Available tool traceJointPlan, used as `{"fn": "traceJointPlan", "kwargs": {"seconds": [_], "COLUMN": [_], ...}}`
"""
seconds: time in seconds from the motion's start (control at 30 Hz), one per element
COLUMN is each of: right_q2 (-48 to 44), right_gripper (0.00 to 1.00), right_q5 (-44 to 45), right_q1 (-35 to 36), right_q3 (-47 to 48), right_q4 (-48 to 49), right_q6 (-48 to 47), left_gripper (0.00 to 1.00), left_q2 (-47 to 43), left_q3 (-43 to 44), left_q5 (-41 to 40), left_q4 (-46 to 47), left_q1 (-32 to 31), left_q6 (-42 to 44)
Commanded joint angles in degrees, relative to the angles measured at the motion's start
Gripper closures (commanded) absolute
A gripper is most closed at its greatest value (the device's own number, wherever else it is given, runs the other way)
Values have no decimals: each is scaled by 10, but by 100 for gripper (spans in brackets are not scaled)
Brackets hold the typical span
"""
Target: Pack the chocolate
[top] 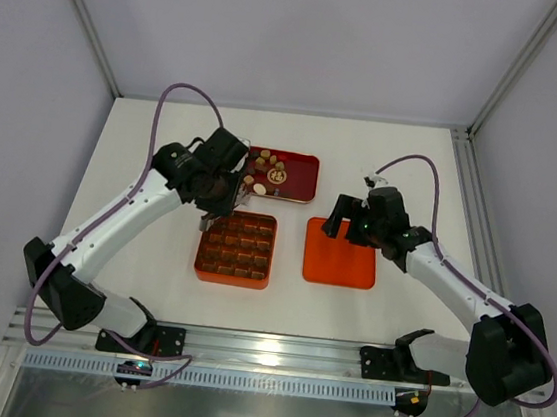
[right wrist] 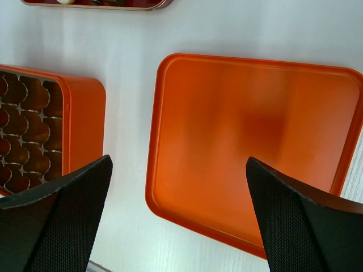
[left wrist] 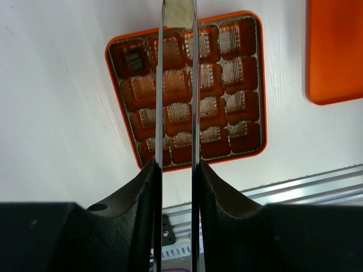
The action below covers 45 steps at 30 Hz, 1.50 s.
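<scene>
Orange box [top: 236, 248] is sitting nearly empty, one dark piece [left wrist: 134, 59] in; left gripper [left wrist: 177, 7] is pinching cream chocolate [left wrist: 177, 17], right gripper [right wrist: 178, 164] spread.

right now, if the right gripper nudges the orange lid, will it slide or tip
Probably slides: the orange lid lies flat on the smooth white table. Unlikely to tip, being low and wide. Its thin raised rim suggests it's light and stiff.

A gridded orange box [top: 232, 280] sits on a white table [top: 283, 305]; its flat lid [top: 340, 253] lies at 3 o'clock (well apart), a red tray [top: 302, 181] at 1 o'clock.
</scene>
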Motion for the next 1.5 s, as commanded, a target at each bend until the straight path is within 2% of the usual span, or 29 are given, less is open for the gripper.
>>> {"fn": "traceJointPlan", "kwargs": {"seconds": [0.0,0.27,0.5,1.47], "right_q2": [5,16,13,1], "right_gripper": [0,0,0,0], "right_q5": [2,0,2,-2], "right_q1": [3,4,4,4], "right_q3": [6,3,1,3], "right_q4": [27,28,27,19], "right_q6": [2,2,4,3], "left_gripper": [69,68,68,60], "left_q2": [-46,-97,-93,-89], "left_q3": [-32,-103,-140,-148], "left_q5": [5,13,18,-3], "left_q4": [0,11,43,44], "left_q1": [3,3,3,3], "left_q6": [-22,-37,-41,-36]}}
